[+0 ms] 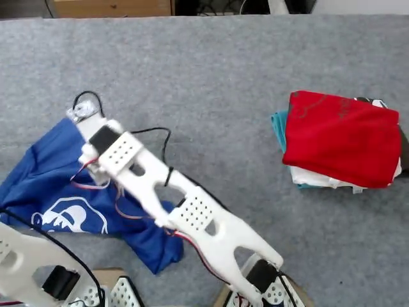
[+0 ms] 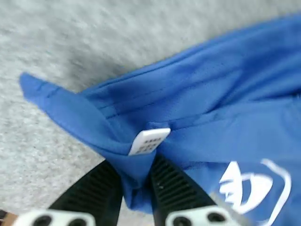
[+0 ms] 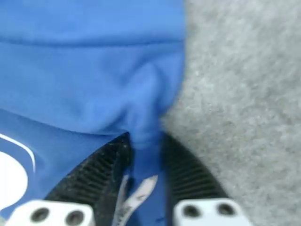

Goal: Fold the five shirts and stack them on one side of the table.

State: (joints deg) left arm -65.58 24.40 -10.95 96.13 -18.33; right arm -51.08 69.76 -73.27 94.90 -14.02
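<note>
So the blue shirt is the one we've got in play. It's lying crumpled and unfolded on the left part of the grey table, with its white logo facing up near the front edge. One corner of it trails out toward the middle of the table at the front.

Both grippers are at work on it. The left gripper is clenched on a bunched fold of blue fabric, and a small white label pokes up right at the pinch point. In that same wrist view we can see the logo off to one side and a pointed flap of shirt sticking out over the grey surface. The right gripper is still closing on blue fabric, grabbing right at the shirt's edge where the cloth meets the bare table.

From the high view, the right arm stretches diagonally from the front of the table across the shirt to its far edge, with black and red cables looping along it. The left arm sits low at the front left corner.

Well apart from all that, on the right side of the table, there's the stack. The red shirt is folded on top, a white shirt peeks out underneath at the front, and a teal shirt shows at the stack's left edge. Something dark shows at the stack's right edge, but we can't tell what it is.
</note>
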